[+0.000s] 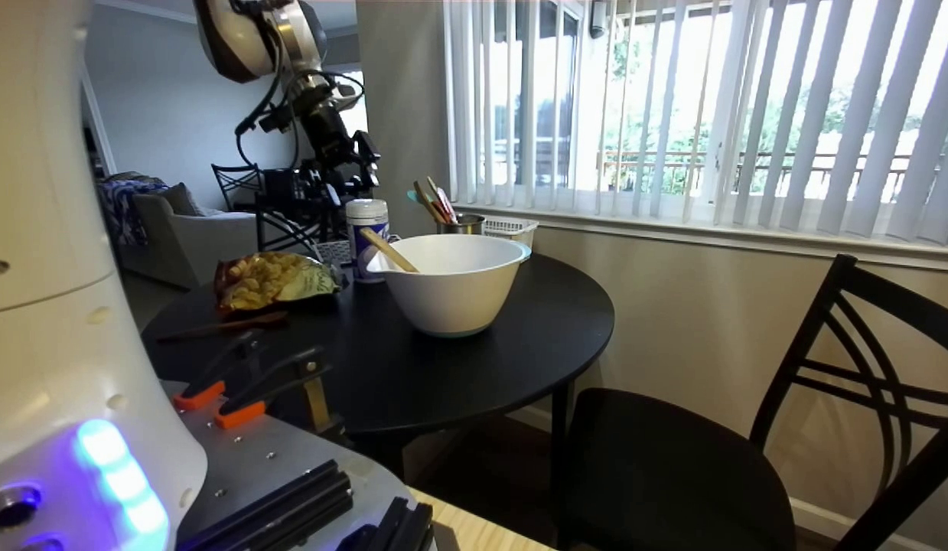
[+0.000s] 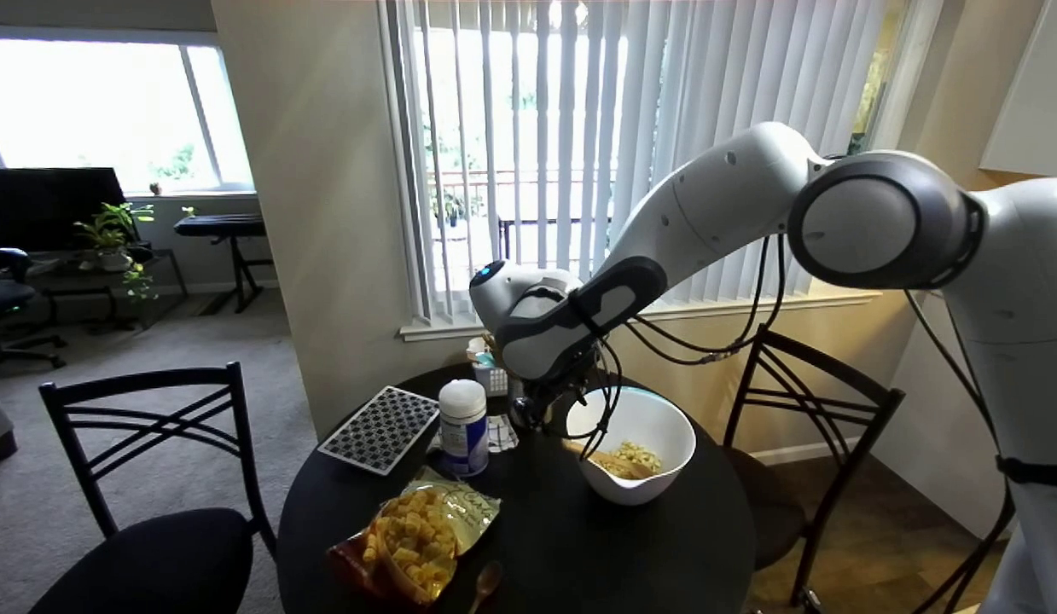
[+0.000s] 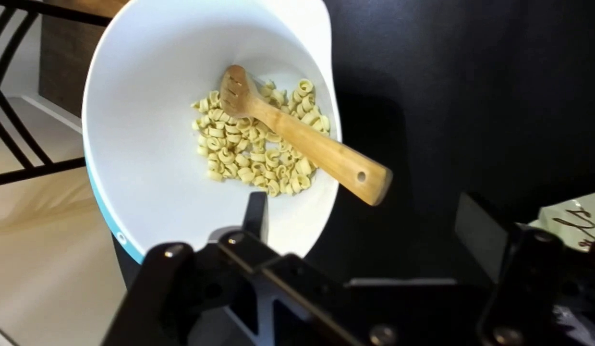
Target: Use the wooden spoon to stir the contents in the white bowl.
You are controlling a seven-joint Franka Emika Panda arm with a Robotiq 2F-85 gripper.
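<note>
Wrist view | 2 fingers point(image 3: 480, 235) apart | wooden spoon point(image 3: 321, 149) and pasta point(image 3: 244, 174) in white bowl point(image 3: 143, 120)

In the wrist view, the pale bag point(image 3: 566, 209) bears a fragment of brown script point(image 3: 578, 222) that seems to read "ls", while in both exterior views the print on the bag and on the blue-and-white label point(image 2: 468, 443) of the canister point(image 2: 464, 426) is too small or blurred to read.
</note>
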